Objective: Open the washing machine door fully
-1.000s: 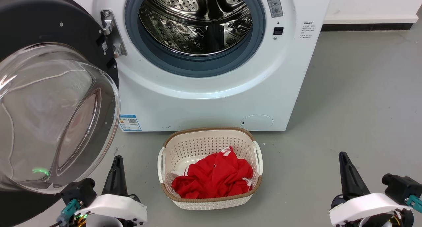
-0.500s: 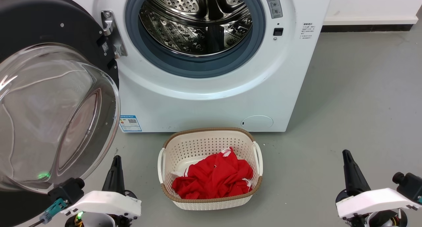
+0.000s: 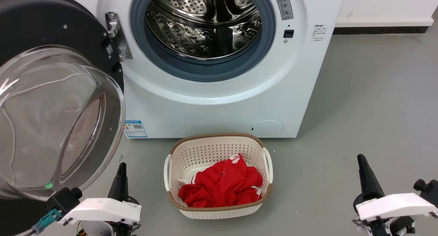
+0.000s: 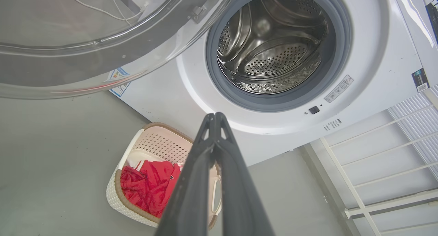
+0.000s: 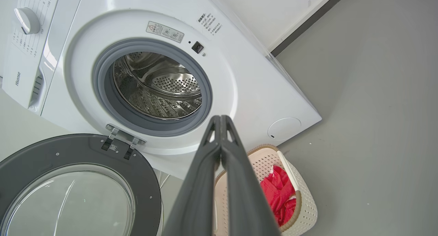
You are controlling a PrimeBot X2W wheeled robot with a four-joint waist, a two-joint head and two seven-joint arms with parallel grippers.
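Both our left gripper [image 4: 215, 114] and right gripper [image 5: 220, 116] show fingers pressed together, empty. The round glossy black washing machine door [image 3: 41, 23] stands wide-open left of the white washing machine [image 3: 212, 106]; rigid, heavy, we'd push its rim.

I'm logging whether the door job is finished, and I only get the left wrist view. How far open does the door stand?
Observer: The right wrist view shows the washing machine door swung wide on its hinge, inner face outward, clear of the drum.
Operator: Where's the right gripper?
Observer: Low at the head view's right, the right gripper hangs over the floor, fingers together, holding nothing.
Operator: Is the low flap shut?
Observer: Yes, the round flap sits flush in the washing machine front.
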